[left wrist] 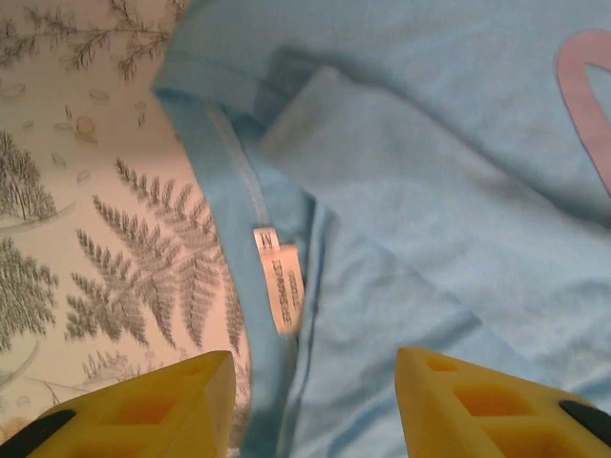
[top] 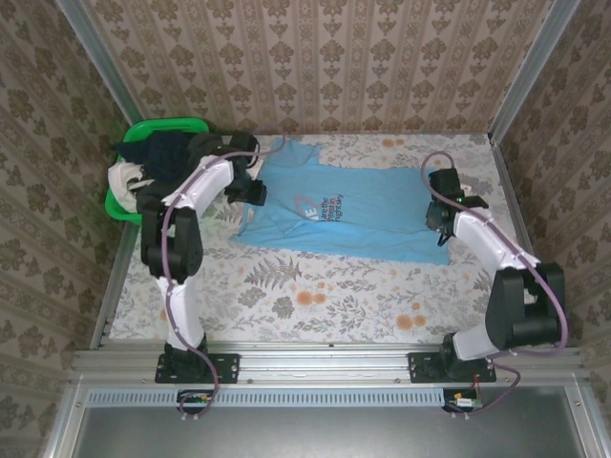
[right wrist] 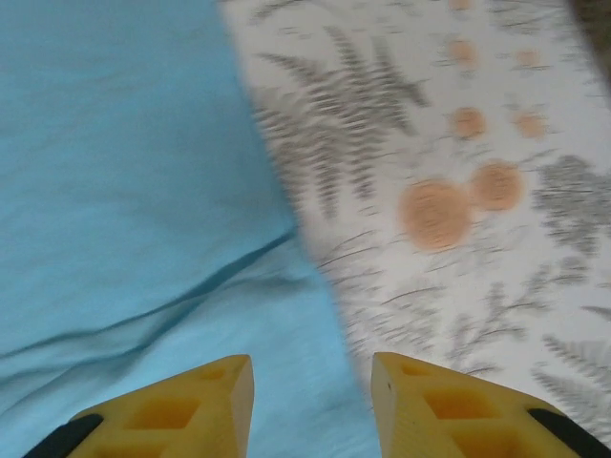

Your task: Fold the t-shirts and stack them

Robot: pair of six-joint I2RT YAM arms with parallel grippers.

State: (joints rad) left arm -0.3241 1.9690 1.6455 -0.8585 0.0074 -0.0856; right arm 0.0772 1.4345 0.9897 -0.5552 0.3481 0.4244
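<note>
One light blue t-shirt (top: 353,215), one green basket (top: 172,125) (heaped shirts (top: 158,157) inside, number unclear), two grippers: left gripper (left wrist: 313,372), right gripper (right wrist: 310,372).

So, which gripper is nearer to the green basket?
Left. The left gripper is over the collar end of the blue shirt, close to the basket; the right gripper is at its hem.

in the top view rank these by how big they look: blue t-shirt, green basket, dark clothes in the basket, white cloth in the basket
1. light blue t-shirt, clearly largest
2. green basket, partly hidden
3. dark clothes
4. white cloth, smallest as seen, though part of it may be buried
</note>
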